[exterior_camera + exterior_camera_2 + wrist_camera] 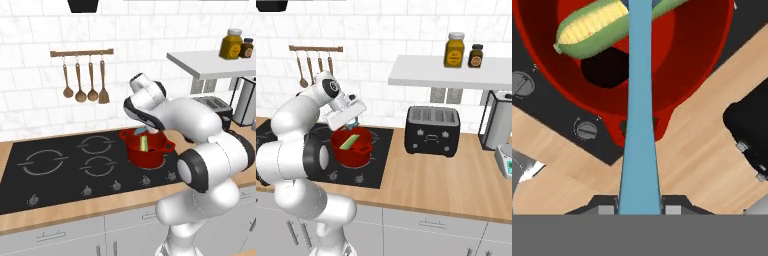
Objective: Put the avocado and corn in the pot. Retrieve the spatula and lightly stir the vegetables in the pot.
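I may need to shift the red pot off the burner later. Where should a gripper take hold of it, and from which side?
Grip one of the pot's two small side handles, best the one that sticks out on the toaster side, coming from above. The round wall looks too wide for the jaws, and the corn and the spatula held by the gripper fill the opening.

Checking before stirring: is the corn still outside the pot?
No, the corn lies inside the red pot beside the dark avocado.
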Motion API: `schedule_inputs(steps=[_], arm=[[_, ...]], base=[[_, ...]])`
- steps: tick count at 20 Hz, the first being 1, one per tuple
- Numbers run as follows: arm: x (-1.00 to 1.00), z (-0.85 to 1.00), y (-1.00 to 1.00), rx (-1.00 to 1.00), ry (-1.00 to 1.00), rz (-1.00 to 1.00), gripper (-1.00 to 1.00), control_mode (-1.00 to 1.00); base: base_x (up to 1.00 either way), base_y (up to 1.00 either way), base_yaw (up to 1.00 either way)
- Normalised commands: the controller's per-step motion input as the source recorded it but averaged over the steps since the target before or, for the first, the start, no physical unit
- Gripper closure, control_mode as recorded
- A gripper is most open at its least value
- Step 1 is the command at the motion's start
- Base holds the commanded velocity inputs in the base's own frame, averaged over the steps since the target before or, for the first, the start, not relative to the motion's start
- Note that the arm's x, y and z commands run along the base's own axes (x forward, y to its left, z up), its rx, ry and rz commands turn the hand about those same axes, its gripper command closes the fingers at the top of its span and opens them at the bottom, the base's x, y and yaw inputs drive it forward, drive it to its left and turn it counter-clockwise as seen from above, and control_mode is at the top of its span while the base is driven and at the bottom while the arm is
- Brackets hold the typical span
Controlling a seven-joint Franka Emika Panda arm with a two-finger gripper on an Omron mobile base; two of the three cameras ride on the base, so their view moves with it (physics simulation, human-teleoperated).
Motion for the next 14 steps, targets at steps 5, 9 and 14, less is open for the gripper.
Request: schedule_inputs(steps=[5,9,14], arm=[[-0.03,0.0,-0.18,-0.15,0.05,0.39,1.0,-1.0],[0.06,0.0,0.0,-0.02,0.05,0.01,1.0,-1.0],[0.12,0.0,-0.01,-0.07,0.04,0.0,1.0,-1.0]], base=[[0.0,0.0,0.0],[0.0,0.0,0.0],[0.0,0.0,0.0]])
